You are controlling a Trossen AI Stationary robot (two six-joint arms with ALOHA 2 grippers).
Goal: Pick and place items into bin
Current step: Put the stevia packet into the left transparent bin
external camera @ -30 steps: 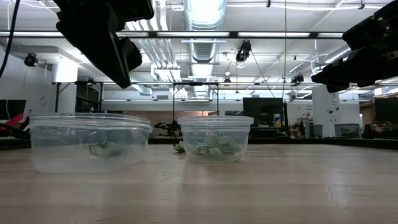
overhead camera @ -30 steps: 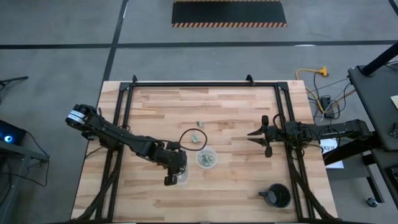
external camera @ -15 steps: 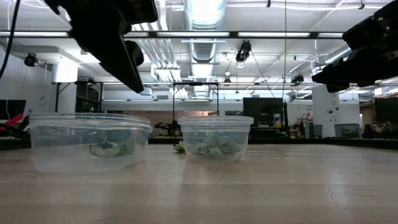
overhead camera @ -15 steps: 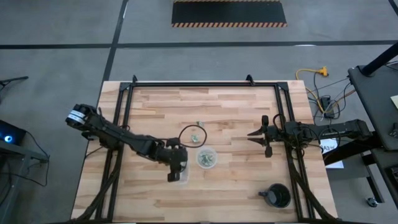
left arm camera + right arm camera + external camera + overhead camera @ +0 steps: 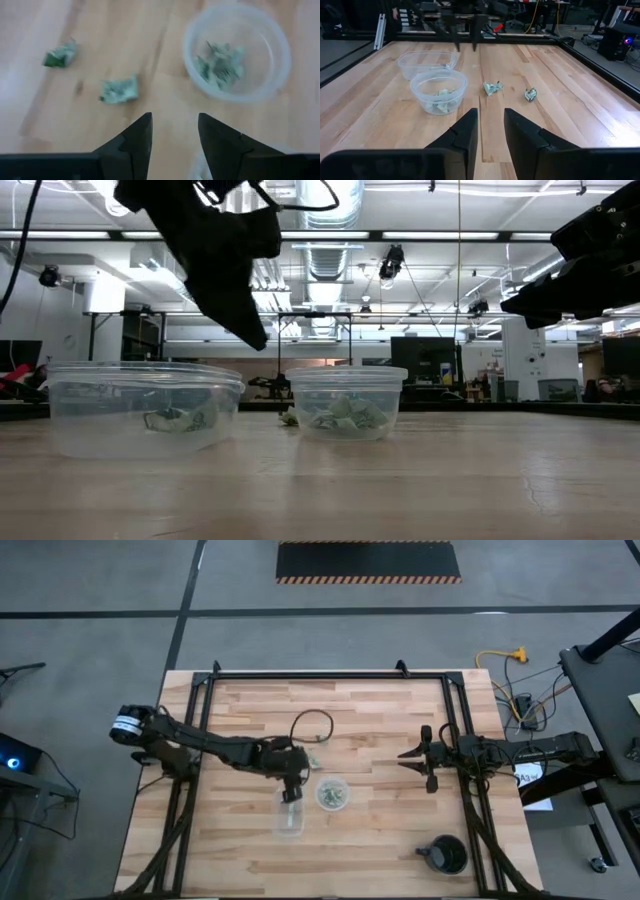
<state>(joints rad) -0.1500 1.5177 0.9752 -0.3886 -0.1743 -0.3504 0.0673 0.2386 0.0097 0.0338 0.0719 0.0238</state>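
The left gripper (image 5: 293,794) has been moved off the nearer tub (image 5: 289,820) to just behind it, fingers parted and empty. The right gripper (image 5: 414,756) is parked well right of the tub and cup, fingers slightly apart. Two green pieces lie in the nearer tub — several in the far cup (image 5: 333,794). Two loose pieces (image 5: 492,88) lie beside the far cup.

A pale wooden bench (image 5: 380,720) of joined planks, framed by black rails; near its middle stand a clear round cup and a clear rectangular tub, one (image 5: 333,793) holding green pieces, the other (image 5: 289,820) just beside it; two loose pieces (image 5: 492,88) lie on bare wood nearby; a black mug (image 5: 446,855) sits near one corner.
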